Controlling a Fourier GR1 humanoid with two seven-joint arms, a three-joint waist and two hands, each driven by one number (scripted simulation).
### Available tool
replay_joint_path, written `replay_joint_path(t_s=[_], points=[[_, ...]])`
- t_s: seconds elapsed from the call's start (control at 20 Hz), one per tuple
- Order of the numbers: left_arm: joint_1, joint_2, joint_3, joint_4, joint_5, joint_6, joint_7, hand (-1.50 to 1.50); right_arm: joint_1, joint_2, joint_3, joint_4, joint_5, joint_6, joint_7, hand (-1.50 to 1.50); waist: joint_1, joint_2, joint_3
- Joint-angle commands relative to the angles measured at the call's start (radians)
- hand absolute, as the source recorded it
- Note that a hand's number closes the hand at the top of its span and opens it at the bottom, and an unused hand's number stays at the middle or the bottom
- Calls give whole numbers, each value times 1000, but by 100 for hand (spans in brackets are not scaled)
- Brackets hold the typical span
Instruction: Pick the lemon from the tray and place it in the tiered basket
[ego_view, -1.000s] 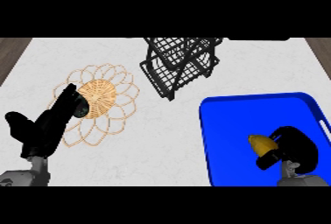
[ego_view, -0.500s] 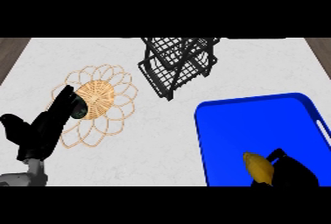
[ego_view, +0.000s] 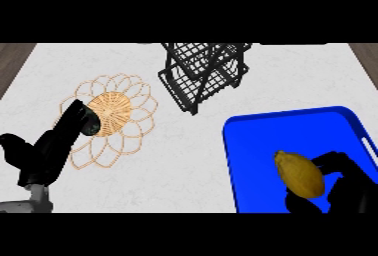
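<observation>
The yellow lemon is over the near part of the blue tray at the lower right. My right hand comes in from the lower right edge, its fingers and thumb curled round the lemon's right and lower sides. The black wire tiered basket stands at the back centre, tilted in the view, well away from the lemon. At the lower left my left hand is open with straight fingers and holds nothing.
A round woven wire trivet with a wicker centre lies left of centre, and my left hand's fingertips overlap its left edge. White marble counter lies between the trivet, the basket and the tray. The counter's left edge shows at the far upper left.
My right hand with the lemon dipped toward the view's lower edge and has come back up a little. The left hand has hardly moved.
</observation>
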Motion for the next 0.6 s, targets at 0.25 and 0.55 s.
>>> replay_joint_path(t_s=[0.25, 0.55], points=[[-62, -4, 26, 45, -2, -25, 11, 0, -389, 170, 95, -93, 95, 280, 106, 150, 15, 9, 0], [-3, -46, -18, 9, -60, 6, -15, 0, -679, 172, -6, 137, -80, 284, 194, 150, 25, 11, 0]])
